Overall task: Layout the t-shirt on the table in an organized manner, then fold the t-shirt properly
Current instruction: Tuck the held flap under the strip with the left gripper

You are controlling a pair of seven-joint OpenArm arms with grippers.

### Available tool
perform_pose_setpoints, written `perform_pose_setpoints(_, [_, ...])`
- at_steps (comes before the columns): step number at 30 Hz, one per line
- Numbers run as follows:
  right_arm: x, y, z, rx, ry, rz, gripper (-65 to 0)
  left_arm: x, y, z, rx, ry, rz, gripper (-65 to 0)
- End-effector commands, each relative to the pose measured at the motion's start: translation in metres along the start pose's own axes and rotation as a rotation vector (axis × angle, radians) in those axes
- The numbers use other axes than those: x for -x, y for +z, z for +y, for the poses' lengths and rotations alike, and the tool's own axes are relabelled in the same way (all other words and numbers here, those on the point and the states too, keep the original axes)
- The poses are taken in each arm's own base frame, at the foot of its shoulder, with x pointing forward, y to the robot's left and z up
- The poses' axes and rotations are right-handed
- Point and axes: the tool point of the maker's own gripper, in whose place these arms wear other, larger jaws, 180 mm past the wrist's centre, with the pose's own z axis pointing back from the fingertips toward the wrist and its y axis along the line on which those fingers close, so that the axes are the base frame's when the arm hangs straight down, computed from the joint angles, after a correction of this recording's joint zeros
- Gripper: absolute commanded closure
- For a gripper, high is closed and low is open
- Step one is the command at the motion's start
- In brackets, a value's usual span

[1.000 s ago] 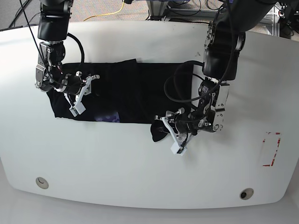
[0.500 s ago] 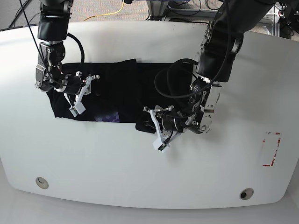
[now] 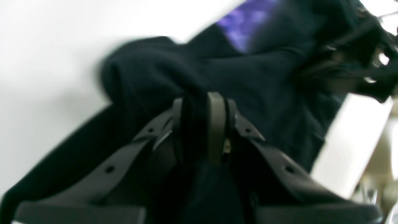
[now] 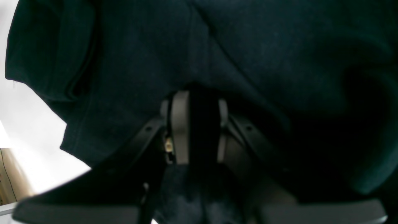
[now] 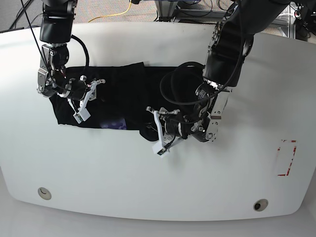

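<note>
White glossy table point(image 5: 148, 177) is filling the base view, with cables lying on the floor behind its far edge. Left gripper point(image 3: 202, 124) is pinching a fold of the black shirt point(image 5: 128, 94) between its nearly closed jaws; cloth is bulging above the fingertips, blurred, and a purple print point(image 3: 242, 21) is showing beyond it. In the base view this gripper point(image 5: 159, 134) is sitting at the near edge of the shirt, near its middle. Right gripper point(image 4: 196, 124) is part shut above the dark cloth, holding nothing. In the base view it point(image 5: 85, 102) is hovering still over the shirt's end at that view's left. Shirt is lying as a dark strip across the far half of the table, and a red rectangle mark point(image 5: 286, 158) is lying well apart from it
</note>
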Motion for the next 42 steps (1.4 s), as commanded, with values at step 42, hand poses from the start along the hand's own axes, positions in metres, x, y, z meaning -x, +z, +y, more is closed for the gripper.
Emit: perform_pose_setpoints(42, [0.025, -0.002, -0.010, 0.056, 0.016, 0.140, -13.0, -0.026, 0.075, 0.017, -0.147, -0.352, -0.037, -24.6])
